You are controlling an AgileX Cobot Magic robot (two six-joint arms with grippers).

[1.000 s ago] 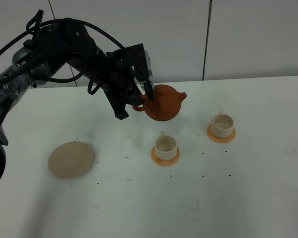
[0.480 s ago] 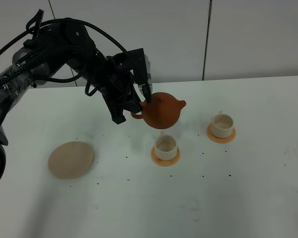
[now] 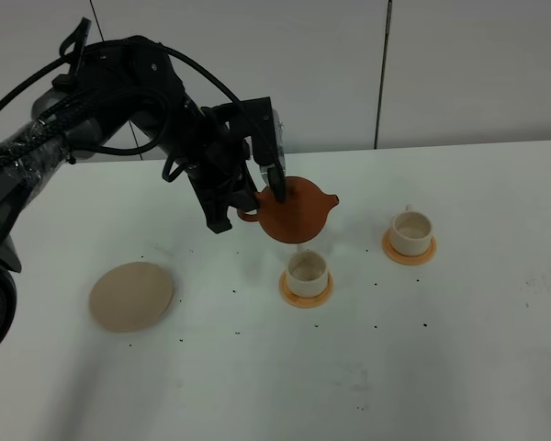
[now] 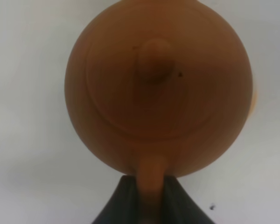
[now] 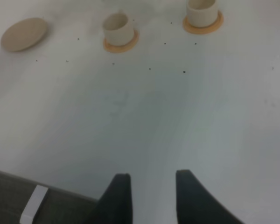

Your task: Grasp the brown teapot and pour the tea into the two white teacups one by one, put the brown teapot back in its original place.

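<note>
With the left gripper [image 3: 264, 195] clamped on the teapot [image 3: 294, 213] and the right gripper [image 5: 153, 196] gaping empty, a spout [image 3: 334, 198] off-centre over the cup [image 3: 307, 269] nearer the front edge could splash tea onto the table [image 3: 459, 367].

My table [image 3: 459, 367] is white and matte, filling the lower two thirds of the high view. Small dark specks [image 3: 377, 324] lie scattered over its middle. Behind it, across the top of the frame, stands a pale panelled wall [image 3: 477, 64], with one dark vertical seam [image 3: 383, 73] right of centre. Lighting is even and shadows are faint. My right wrist view shows a grey surface [image 5: 9, 191] past the table's edge, bearing a white strip [image 5: 33, 205].
</note>
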